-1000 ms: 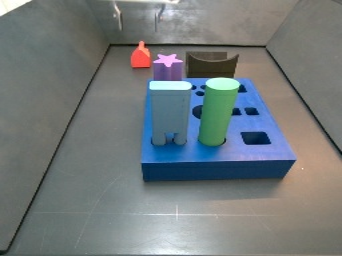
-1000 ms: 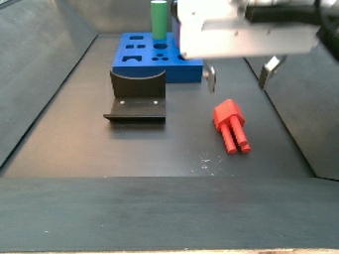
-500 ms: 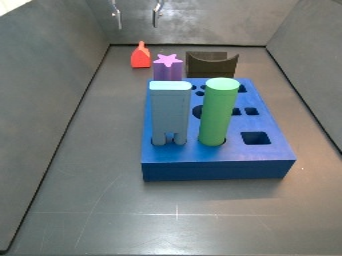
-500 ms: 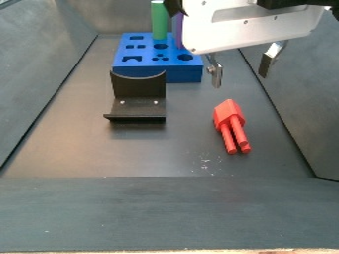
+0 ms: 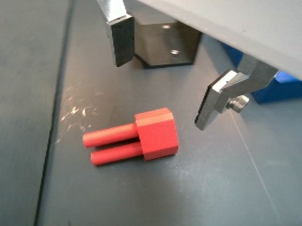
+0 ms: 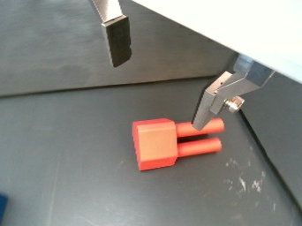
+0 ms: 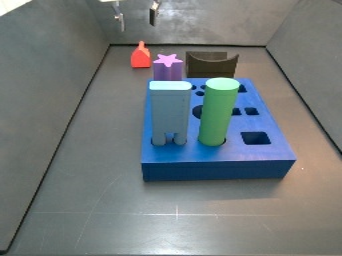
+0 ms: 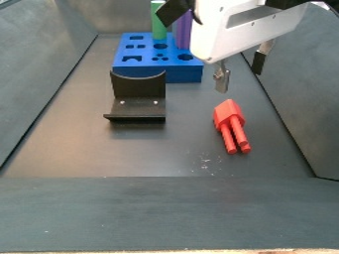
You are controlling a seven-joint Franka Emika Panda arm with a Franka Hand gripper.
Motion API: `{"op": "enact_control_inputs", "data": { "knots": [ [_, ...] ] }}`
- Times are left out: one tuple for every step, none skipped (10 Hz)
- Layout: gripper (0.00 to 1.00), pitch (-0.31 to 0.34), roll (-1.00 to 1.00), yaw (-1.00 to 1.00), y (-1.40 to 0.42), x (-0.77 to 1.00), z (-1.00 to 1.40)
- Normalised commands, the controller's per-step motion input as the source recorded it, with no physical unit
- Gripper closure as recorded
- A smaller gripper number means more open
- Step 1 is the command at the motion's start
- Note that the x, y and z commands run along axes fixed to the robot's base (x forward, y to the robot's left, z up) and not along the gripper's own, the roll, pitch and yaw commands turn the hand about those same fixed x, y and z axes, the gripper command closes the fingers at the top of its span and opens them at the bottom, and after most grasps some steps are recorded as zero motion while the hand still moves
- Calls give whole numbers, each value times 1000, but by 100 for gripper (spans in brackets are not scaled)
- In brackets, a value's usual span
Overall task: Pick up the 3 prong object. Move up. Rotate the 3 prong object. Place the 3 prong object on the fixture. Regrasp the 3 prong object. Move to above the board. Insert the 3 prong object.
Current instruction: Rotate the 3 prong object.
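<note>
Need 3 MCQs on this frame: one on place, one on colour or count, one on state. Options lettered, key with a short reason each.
1. Where is the 2 prong object?
A. lying on the floor below the tool
B. on the fixture
C. in a hole of the board

2. How many pieces stand in the board?
A. one
B. three
C. five

3. What state is the tool in?
A. shut on the red piece
B. open, holding nothing
C. shut on the green cylinder

Key:
1. A: in both wrist views the red piece lies flat on the dark floor under the fingers, apart from the fixture.
2. B: a side view shows the light blue block, the green cylinder and the purple star peg.
3. B: the fingers stand wide apart above the piece, with nothing between them.
</note>
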Motion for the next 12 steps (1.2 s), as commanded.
{"op": "enact_control_inputs", "data": {
  "knots": [
    [0, -1, 3, 1000, 8, 28, -38],
    [0, -1, 3, 1000, 8, 29, -38],
    [0, -1, 3, 1000, 8, 29, -37],
    [0, -1, 3, 1000, 7, 29, -37],
    [0, -1, 3, 1000, 7, 29, -37],
    [0, -1, 3, 1000, 7, 29, -37],
    [0, -1, 3, 1000, 7, 29, -37],
    [0, -1, 3, 1000, 7, 29, -37],
    [0, -1, 3, 1000, 7, 29, -37],
    [0, -1, 4, 1000, 6, 29, -36],
    [0, -1, 4, 1000, 6, 29, -36],
    [0, -1, 4, 1000, 6, 29, -36]
  ]
}}
